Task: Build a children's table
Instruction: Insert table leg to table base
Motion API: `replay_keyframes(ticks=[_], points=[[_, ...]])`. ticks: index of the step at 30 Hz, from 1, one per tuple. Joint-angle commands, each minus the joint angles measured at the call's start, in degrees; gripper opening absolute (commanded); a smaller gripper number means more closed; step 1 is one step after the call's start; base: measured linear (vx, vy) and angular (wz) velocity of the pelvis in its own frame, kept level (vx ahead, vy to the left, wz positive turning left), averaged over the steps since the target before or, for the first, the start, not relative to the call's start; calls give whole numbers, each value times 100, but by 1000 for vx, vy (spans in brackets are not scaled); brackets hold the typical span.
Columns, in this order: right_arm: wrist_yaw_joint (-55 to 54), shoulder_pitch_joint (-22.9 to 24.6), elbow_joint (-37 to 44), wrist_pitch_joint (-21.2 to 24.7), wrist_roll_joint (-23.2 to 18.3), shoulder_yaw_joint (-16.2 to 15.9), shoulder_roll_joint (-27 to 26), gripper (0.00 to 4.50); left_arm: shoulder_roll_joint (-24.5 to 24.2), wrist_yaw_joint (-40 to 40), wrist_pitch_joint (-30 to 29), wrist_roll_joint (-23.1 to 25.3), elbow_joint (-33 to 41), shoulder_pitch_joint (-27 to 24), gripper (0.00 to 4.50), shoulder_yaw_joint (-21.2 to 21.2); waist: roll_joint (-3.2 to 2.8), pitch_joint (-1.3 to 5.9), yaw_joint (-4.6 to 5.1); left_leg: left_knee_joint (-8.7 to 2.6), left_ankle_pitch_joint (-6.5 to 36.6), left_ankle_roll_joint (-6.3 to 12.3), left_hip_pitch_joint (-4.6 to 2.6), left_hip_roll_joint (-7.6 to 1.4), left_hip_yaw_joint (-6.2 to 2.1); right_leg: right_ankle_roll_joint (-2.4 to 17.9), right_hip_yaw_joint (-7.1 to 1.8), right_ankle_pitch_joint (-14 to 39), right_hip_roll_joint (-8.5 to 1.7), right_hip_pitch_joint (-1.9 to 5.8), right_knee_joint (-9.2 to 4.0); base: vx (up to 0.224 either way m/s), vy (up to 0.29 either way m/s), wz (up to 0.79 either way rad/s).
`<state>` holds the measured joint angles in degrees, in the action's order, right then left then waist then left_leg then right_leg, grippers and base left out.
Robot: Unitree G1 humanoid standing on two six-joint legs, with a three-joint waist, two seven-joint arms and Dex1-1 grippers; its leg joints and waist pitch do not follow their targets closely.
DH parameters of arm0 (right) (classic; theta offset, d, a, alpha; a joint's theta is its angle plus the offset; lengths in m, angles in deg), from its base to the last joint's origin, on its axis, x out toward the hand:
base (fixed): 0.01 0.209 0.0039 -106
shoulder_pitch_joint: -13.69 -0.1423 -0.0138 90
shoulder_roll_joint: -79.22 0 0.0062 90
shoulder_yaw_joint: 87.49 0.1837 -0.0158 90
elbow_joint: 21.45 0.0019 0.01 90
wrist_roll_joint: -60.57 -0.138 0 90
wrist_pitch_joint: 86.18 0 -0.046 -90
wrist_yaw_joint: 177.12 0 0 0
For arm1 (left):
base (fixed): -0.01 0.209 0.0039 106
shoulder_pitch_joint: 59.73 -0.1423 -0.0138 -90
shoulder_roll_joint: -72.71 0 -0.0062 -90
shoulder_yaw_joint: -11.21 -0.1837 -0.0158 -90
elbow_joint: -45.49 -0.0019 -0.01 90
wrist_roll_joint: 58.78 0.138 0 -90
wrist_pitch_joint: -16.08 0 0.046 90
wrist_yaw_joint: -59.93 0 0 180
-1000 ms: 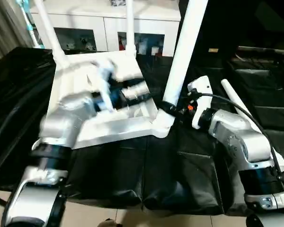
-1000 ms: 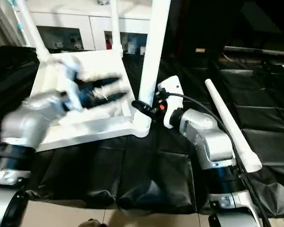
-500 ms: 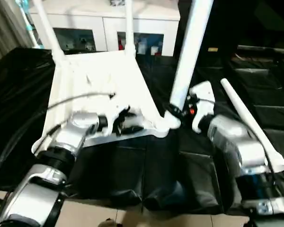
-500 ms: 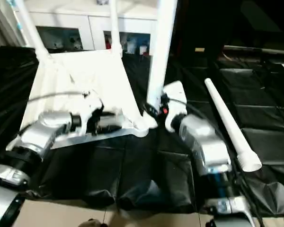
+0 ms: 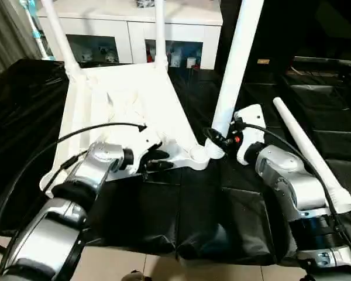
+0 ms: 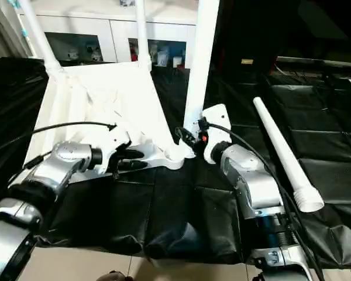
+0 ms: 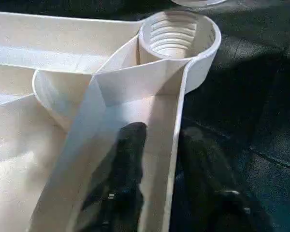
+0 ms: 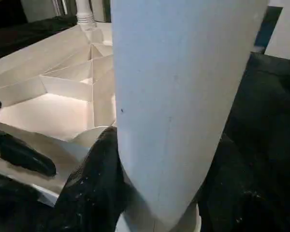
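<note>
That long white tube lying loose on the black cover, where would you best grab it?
Probably mid-shaft on the loose white tapered tube leg, coming down from above. It lies flat on the black-covered table with bare space either side, so two fingers could straddle its round body there.

A black, wrinkled cover drapes the tabletop (image 5: 199, 216) across the whole frame. The white table top (image 5: 126, 108) lies upside down on it at centre left, ribs showing. At the right a loose white leg (image 5: 307, 155) lies on the cover, well apart.

White glass-door cabinet (image 5: 134, 35) behind; perhaps curtain (image 5: 6, 35) left.
</note>
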<state>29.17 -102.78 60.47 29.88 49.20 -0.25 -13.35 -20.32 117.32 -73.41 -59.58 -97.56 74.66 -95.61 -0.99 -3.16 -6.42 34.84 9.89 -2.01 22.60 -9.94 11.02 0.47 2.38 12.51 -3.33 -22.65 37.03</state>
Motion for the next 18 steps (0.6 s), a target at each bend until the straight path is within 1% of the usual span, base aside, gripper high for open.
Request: replay_keyframes(ticks=[1, 2, 3, 4, 5, 6, 10, 11, 14, 16, 17, 18], points=[[7, -14, 27, -89, 23, 1, -19, 186, 4, 78, 76, 130, -159, 155, 110, -85, -84, 447, -4, -385, 985, -150, -178, -320, -195, 1373, -270, -336, -526, 298, -405, 0, 0, 0], [11, -25, 22, -95, 21, -4, -18, 186, 3, 108, 96, 170, -224, 185, 94, -101, -84, 443, -3, -385, 983, -137, -174, -315, -195, 1373, -270, -340, -525, 298, -411, 0, 0, 0], [13, -33, 16, -102, 20, -8, -16, 186, -3, 160, 116, 223, -285, 208, 89, -129, -94, 446, -8, -386, 991, -140, -178, -321, -199, 1384, -269, -349, -533, 299, -403, 0, 0, 0], [13, -33, 16, -102, 20, -8, -16, 186, -3, 160, 116, 223, -285, 208, 78, -129, -84, 445, -7, -387, 1004, -137, -180, -324, -197, 1395, -269, -348, -535, 301, -403, 0, 0, 0], [13, -38, 14, -106, 19, -7, -13, 186, -6, 199, 109, 239, -303, 207, 78, -140, -95, 442, -9, -387, 1014, -138, -181, -327, -199, 1404, -270, -337, -539, 297, -404, 0, 0, 0], [14, -41, 12, -108, 19, -5, -12, 186, 0, 213, 111, 246, -319, 207, 54, -130, -89, 440, -6, -387, 1040, -137, -180, -327, -196, 1413, -272, -311, -541, 299, -412, 0, 0, 0], [17, -47, 9, -112, 19, 4, -8, 186, 17, 291, 95, 271, -328, 175, 39, -133, -95, 436, -3, -393, 1065, -140, -179, -330, -199, 1422, -271, -226, -538, 298, -416, 0, 0, 0], [15, -45, 16, -110, 17, 16, -7, 186, 30, 336, 150, 325, -414, 173, 13, -150, -99, 438, -4, -392, 1056, -140, -178, -329, -199, 1424, -272, -245, -539, 300, -415, 0, 0, 0], [16, -46, 18, -108, 13, 26, -8, 186, 43, 330, 196, 350, -479, 184, 9, -136, -92, 436, -4, -393, 1030, -118, -173, -325, -199, 1417, -273, -280, -542, 304, -420, 0, 0, 0], [18, -33, 13, -103, -42, 67, -43, 186, 87, 249, 234, 266, -480, 165, 5, -9, -88, 442, 12, -391, 997, -105, -170, -331, -199, 1461, -268, -407, -541, 309, -398, 0, 0, 0], [26, -18, 8, -101, -63, 66, -66, 186, 127, 247, 221, 140, -409, 137, 5, 105, -91, 441, 14, -389, 1000, -94, -168, -327, -199, 1468, -267, -411, -542, 309, -398, 0, 0, 0], [28, -15, 6, -100, -67, 65, -71, 186, 136, 248, 217, 112, -393, 131, 2, 129, -84, 436, 22, -389, 1009, -78, -166, -322, -194, 1476, -268, -392, -542, 309, -407, 0, 0, 0]])
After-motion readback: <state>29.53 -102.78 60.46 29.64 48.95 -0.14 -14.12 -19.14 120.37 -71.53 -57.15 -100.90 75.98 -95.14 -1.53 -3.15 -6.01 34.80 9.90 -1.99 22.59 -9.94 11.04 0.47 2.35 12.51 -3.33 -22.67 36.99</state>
